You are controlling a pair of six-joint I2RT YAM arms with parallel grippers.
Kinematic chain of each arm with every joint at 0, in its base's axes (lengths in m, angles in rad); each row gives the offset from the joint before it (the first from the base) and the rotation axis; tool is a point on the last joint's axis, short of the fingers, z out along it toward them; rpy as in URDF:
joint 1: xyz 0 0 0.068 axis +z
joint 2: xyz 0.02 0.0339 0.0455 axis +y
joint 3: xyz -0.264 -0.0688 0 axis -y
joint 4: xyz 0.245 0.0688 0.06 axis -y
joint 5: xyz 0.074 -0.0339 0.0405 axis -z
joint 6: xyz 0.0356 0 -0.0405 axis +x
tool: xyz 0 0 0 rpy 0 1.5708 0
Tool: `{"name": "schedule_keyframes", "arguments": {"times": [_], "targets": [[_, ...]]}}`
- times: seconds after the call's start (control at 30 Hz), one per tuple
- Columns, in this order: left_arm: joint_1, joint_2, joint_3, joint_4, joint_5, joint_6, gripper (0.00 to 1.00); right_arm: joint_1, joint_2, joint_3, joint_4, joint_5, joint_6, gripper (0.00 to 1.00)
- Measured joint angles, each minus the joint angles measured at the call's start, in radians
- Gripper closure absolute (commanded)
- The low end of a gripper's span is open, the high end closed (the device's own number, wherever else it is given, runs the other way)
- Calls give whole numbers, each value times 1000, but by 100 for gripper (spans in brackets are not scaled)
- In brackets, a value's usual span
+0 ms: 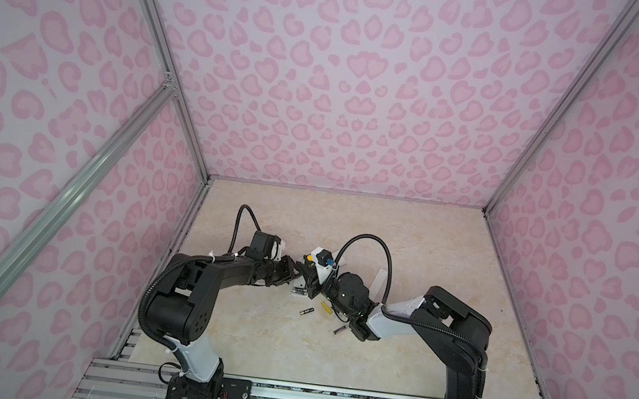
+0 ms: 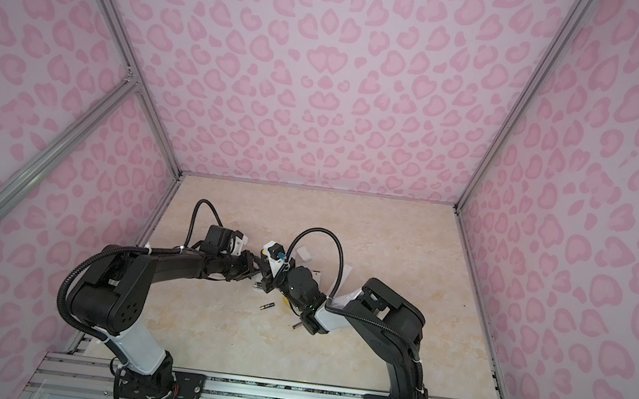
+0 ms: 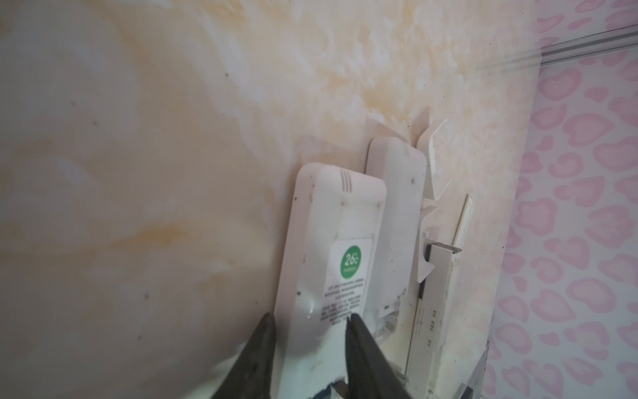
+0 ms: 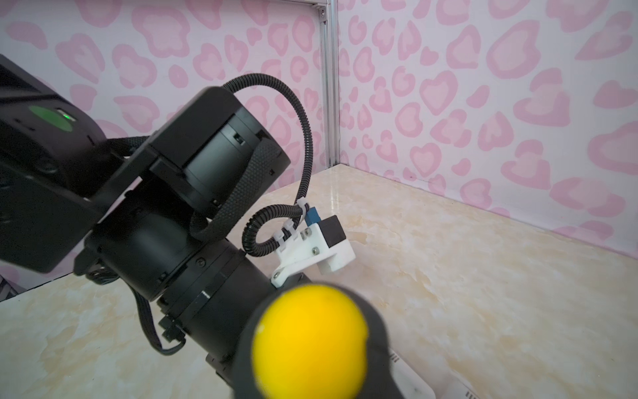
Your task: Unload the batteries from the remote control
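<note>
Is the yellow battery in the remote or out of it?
Out: the yellow battery lies loose on the table, near a black battery.

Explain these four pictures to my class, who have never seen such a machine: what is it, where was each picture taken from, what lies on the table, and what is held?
This is a robot with two black arms, bolted to the near edge of a marble-patterned table inside pink-patterned walls. Two pictures come from one camera head overhead, looking down; the other two come from a small camera on each wrist. The left arm has its jaws part open around a white remote, seen in its wrist view; another white remote lies beside it. The right arm seems to hold a screwdriver, whose yellow-ended handle fills its wrist view. Three batteries lie loose on the table: a black one, a yellow one and a purplish one.
</note>
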Motion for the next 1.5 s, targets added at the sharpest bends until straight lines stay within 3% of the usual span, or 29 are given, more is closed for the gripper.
{"name": "schedule_keyframes", "arguments": {"times": [0.53,1.03,1.5], "targets": [[34,-116,-61,-9,17,-19,66,-17,-28,68,-183,-8,59,100],[34,-61,-98,5,50,-26,71,-15,-61,68,-266,-113,105,100],[35,-36,-111,53,73,-33,71,-16,-99,71,-277,-87,122,100]]}}
